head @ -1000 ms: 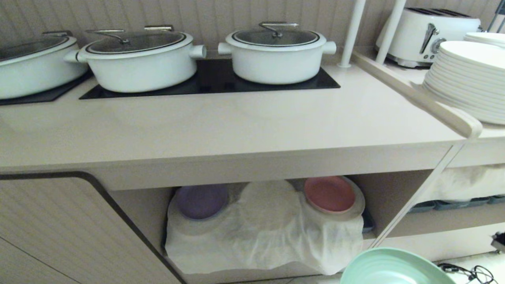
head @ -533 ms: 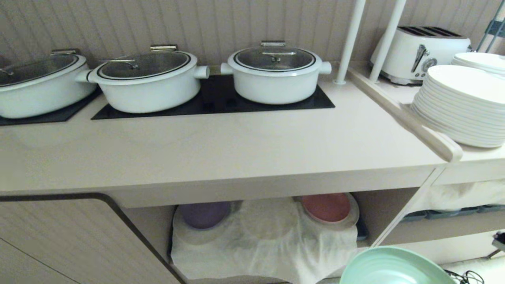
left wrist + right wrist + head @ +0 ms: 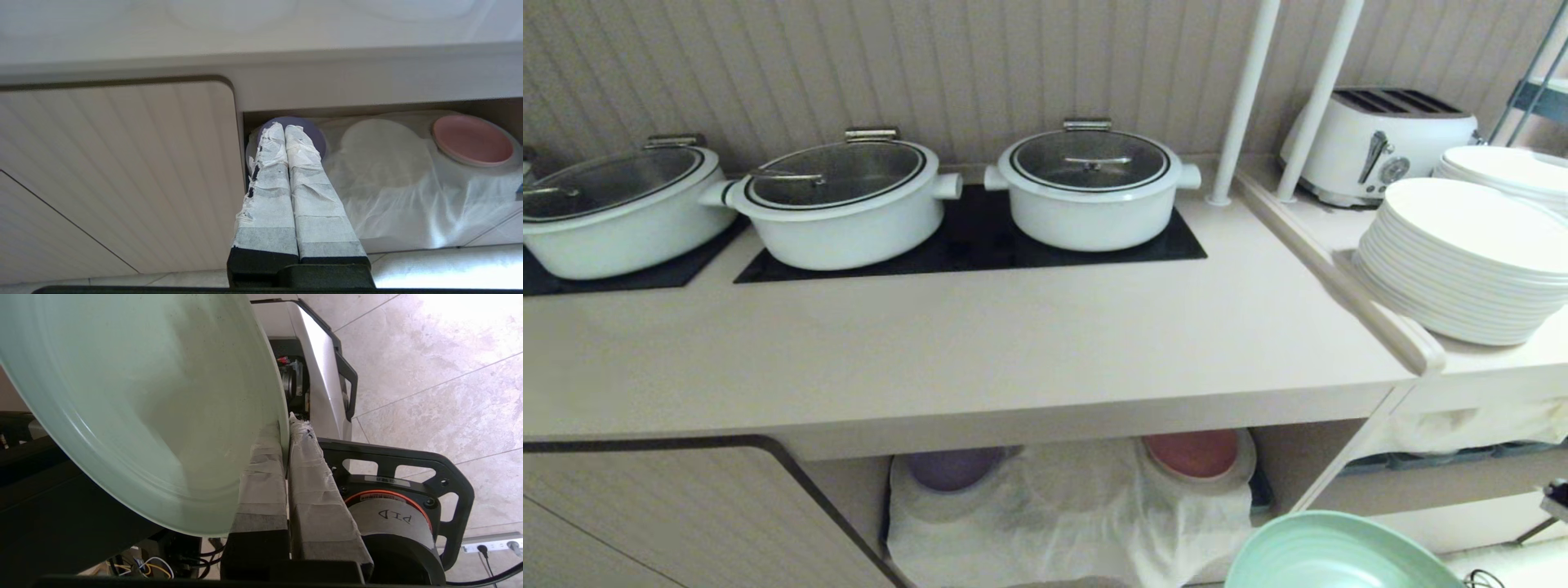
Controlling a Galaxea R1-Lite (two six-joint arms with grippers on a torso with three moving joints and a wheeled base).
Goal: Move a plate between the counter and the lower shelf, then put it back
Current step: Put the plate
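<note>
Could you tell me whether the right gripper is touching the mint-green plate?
Touching: in the right wrist view the right gripper pinches the plate's rim between its taped fingers.

A kitchen — white pots (image 3: 1090,192) on cooktop (image 3: 980,237), toaster (image 3: 1376,143), stacked plates (image 3: 1462,261).

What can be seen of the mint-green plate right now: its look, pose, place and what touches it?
The plate is round, mint-green and matte, with a low raised rim and faint concentric rings, and looks unchipped. The right gripper is shut on its rim, taped fingers on either face. It hangs in the air, clear of any surface. In the head view only part of it shows, low on the right, in front of and below the counter.
</note>
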